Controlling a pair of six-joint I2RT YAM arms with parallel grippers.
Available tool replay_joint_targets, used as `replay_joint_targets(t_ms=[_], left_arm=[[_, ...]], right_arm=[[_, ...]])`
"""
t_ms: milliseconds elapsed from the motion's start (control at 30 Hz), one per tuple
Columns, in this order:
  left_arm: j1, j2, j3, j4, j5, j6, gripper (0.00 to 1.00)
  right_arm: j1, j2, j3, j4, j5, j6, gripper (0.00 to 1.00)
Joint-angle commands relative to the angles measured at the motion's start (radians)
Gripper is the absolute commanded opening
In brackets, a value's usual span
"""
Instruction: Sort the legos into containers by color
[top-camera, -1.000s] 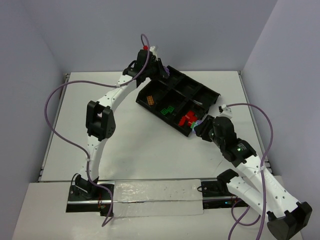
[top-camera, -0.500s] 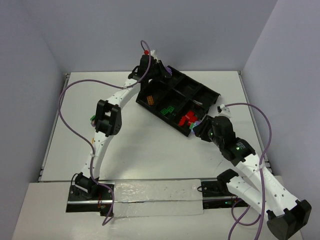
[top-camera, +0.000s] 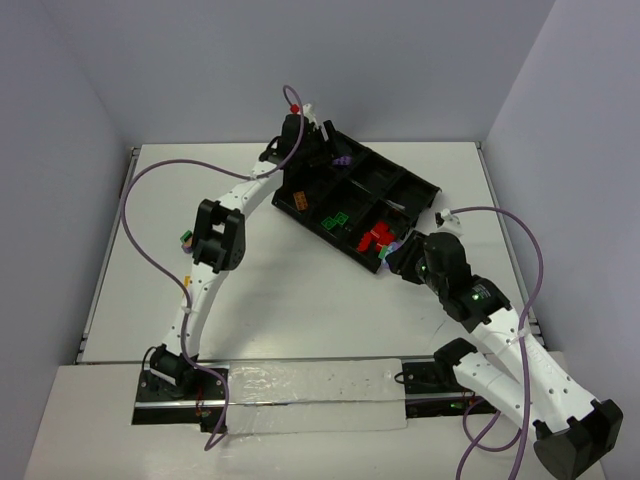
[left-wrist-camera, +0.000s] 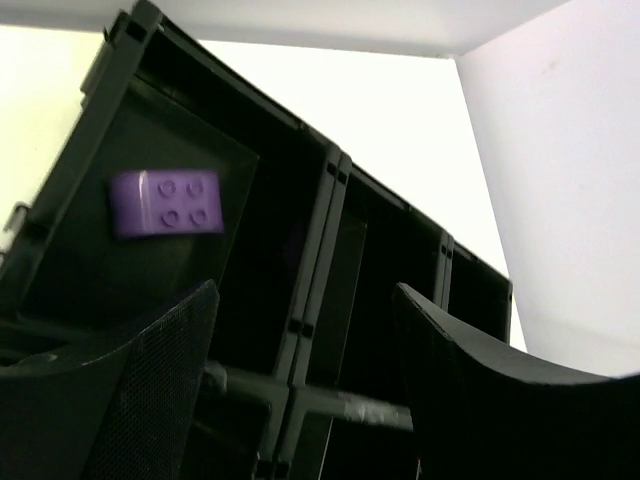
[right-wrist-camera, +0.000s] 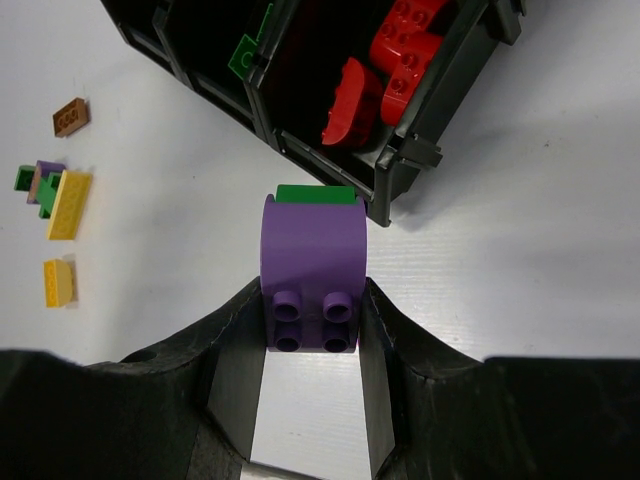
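Observation:
The black tray of containers (top-camera: 420, 185) lies at an angle at the back of the table. My left gripper (top-camera: 320, 150) hangs open over its far-left corner, nothing between the fingers (left-wrist-camera: 160, 380). A purple brick (left-wrist-camera: 166, 203) shows inside that corner compartment (left-wrist-camera: 320, 230), apart from the fingers; from above the same brick (top-camera: 344, 160) is visible. My right gripper (right-wrist-camera: 312, 300) is shut on a rounded purple lego (right-wrist-camera: 312, 255) with a green piece (right-wrist-camera: 315, 193) at its far end, just off the tray's near corner (right-wrist-camera: 400, 170). Red legos (right-wrist-camera: 400, 45) and green legos (top-camera: 335, 218) fill separate compartments.
An orange-brown brick (top-camera: 299, 201) sits in another compartment. Loose legos lie on the white table left of the tray: two yellow ones (right-wrist-camera: 68, 205), a brown one (right-wrist-camera: 70, 117) and a green-purple cluster (right-wrist-camera: 40, 180). The left arm's elbow (top-camera: 215, 240) partly covers them from above.
My left gripper moved slightly right over the tray's corner and opened, letting go of the purple brick, now in the compartment. The right arm kept its grip and barely moved.

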Motion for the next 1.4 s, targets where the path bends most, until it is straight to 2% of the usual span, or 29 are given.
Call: replay_joint_targets(t_ms=[0,33,167,233,333,467,567,700,833,1000,1200,1333,1367], left_arm=[[-0.015,-0.209,-0.055,0.026,0.038,0.070,0.78],[-0.016,-0.243,-0.069,0.024,0.048,0.080,0.78],[-0.015,-0.513,-0.355,0.079,0.130,0.101,0.77],[-0.015,-0.605,-0.457,0.082,0.143,0.116,0.76],[-0.012,-0.786,-0.692,0.082,0.154,0.154,0.76],[-0.003,-1.004,-0.930,0.099,0.258,0.172,0.86],[0.002,-1.102,-1.114,0.110,0.352,0.159,0.90],[0.006,-1.230,-1.313,0.245,0.488,0.071,0.93],[0.015,-1.292,-1.524,0.477,0.645,-0.040,0.96],[0.023,-1.353,-1.608,0.623,0.716,-0.117,0.96],[0.023,-1.352,-1.621,0.739,0.784,-0.183,0.96],[0.023,-1.328,-1.644,0.885,0.832,-0.290,0.98],[0.023,-1.322,-1.652,0.962,0.863,-0.336,0.98]], right_arm=[[-0.005,-0.018,0.019,0.029,-0.005,-0.003,0.00],[-0.004,-0.018,0.024,0.028,-0.009,-0.006,0.00],[-0.005,-0.016,0.036,0.058,-0.063,-0.035,0.00],[-0.005,-0.017,0.041,0.072,-0.089,-0.048,0.00],[-0.007,-0.013,0.050,0.105,-0.149,-0.075,0.00],[-0.014,0.026,0.065,0.185,-0.297,-0.118,0.00],[-0.017,0.043,0.059,0.263,-0.417,-0.130,0.00],[-0.019,0.066,0.035,0.395,-0.564,-0.126,0.00],[-0.020,0.076,0.016,0.504,-0.736,-0.096,0.00],[-0.020,0.093,0.019,0.597,-0.829,-0.068,0.00],[-0.020,0.105,0.007,0.678,-0.906,-0.025,0.00],[-0.020,0.099,0.011,0.671,-0.919,-0.027,0.00],[-0.020,0.096,0.014,0.668,-0.928,-0.027,0.00]])
